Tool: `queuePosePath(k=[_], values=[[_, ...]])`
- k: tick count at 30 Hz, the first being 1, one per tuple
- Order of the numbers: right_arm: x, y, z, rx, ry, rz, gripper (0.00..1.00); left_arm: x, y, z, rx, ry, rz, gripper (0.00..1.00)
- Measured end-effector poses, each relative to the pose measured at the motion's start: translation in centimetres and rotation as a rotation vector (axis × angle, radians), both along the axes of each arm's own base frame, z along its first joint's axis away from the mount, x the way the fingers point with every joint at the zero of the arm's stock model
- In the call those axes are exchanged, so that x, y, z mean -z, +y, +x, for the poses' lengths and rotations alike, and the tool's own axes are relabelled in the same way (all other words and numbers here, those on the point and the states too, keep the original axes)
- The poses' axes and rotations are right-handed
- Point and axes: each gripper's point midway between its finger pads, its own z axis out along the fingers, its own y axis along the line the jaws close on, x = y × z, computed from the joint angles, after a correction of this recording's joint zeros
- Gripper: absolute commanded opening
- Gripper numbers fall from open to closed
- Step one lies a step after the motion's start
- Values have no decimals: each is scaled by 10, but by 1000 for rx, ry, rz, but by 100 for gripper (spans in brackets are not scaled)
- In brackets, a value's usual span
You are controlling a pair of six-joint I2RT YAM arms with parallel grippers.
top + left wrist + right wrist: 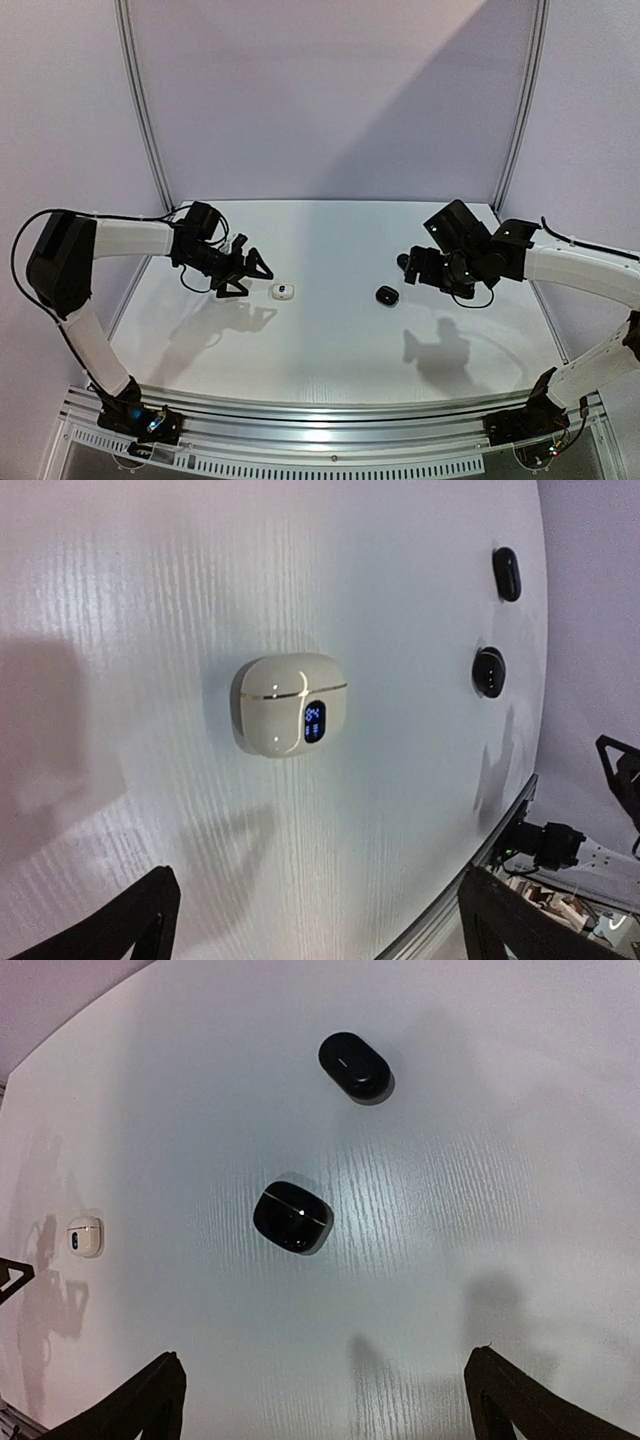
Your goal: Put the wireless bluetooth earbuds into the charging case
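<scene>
see no loose wireless bluetooth earbuds anywhere on the surface (pixel 330 340), only three shut cases, so judge them tucked inside or out of view. note the left hand (pixel 315 880), spread wide and gripping nothing, hovering over the white case (pixel 290 705) at centre frame of its wrist view, blue display (pixel 313 721) lit. note the right hand (pixel 325 1360), likewise wide open and empty, above the nearer black case (pixel 292 1216) at mid frame, with the second black case (pixel 353 1063) toward the upper middle. before any insertion, pin one case by its lower half with one hand and prise it open at the seam (pixel 285 693) with the other. approach square to that seam, close gently, and avoid skidding the smooth shell sideways.
</scene>
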Motion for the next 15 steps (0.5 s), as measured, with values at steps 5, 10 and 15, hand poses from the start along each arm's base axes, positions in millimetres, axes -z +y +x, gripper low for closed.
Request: queuePosePath(k=[5, 10, 15], values=[[-4, -29, 15, 41, -1, 23, 99, -52, 41, 0, -24, -260, 102, 99], [12, -109, 24, 222, -52, 28, 99, -111, 84, -3, -77, -630, 192, 99], [23, -158, 12, 351, -112, -93, 99, -82, 135, -35, -145, -757, 323, 99]])
